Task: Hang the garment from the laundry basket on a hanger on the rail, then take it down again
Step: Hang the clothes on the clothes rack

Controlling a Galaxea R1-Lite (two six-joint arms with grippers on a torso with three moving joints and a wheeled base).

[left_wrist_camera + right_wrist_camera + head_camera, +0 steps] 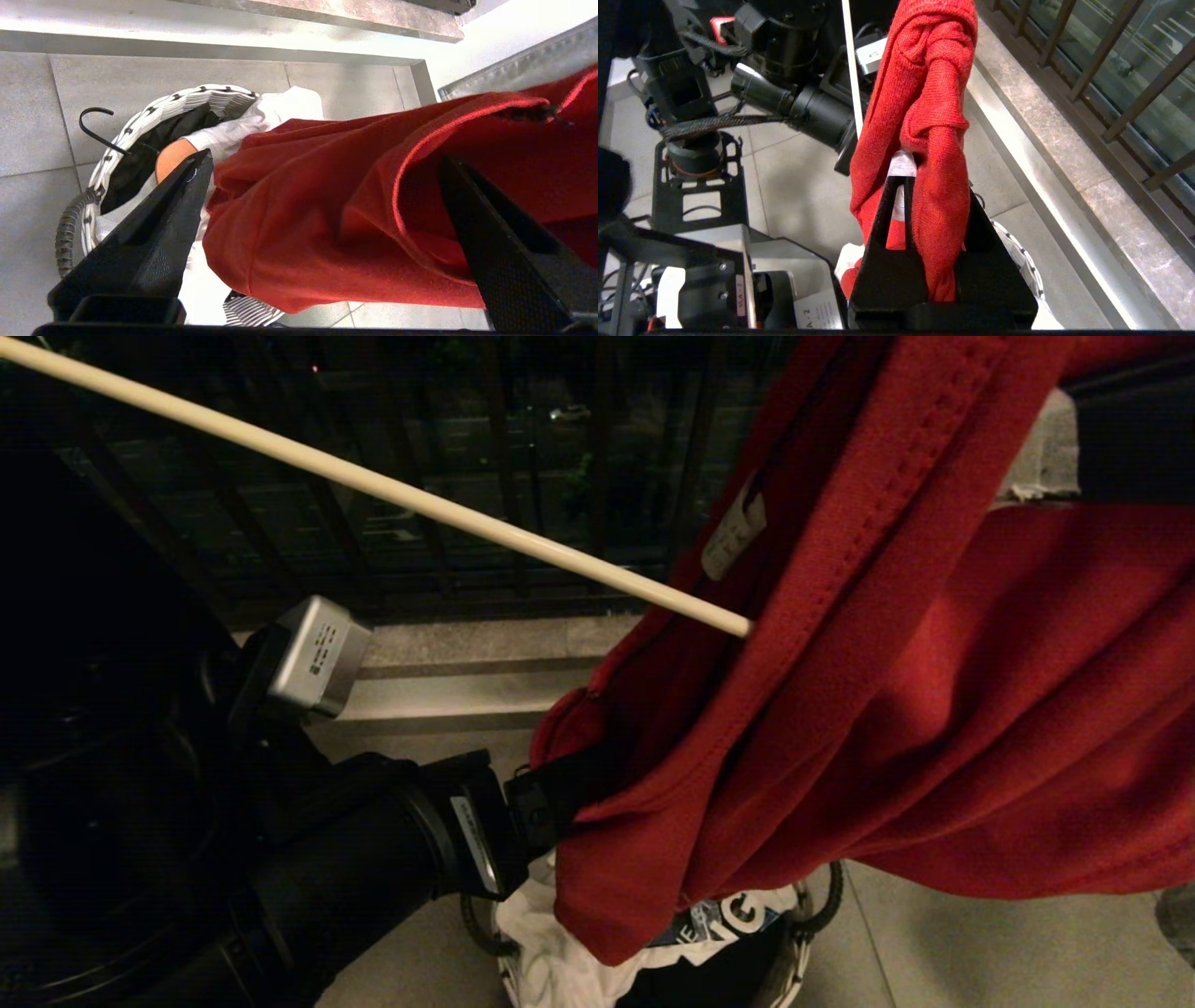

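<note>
Draping in soft knit folds, the garment (934, 709) hides part of the woven laundry basket (140, 116) beneath it. Right gripper (908, 186) fingers clench its bunched cloth; left gripper (322, 186) fingers, spread wide, straddle a hem, tips buried in the head view.

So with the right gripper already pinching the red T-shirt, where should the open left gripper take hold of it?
On the hemmed edge of the T-shirt hanging between the left gripper fingers, coming from the basket side. The right gripper holds it near the neck label, so the fold hangs taut enough to probably pinch cleanly.
</note>
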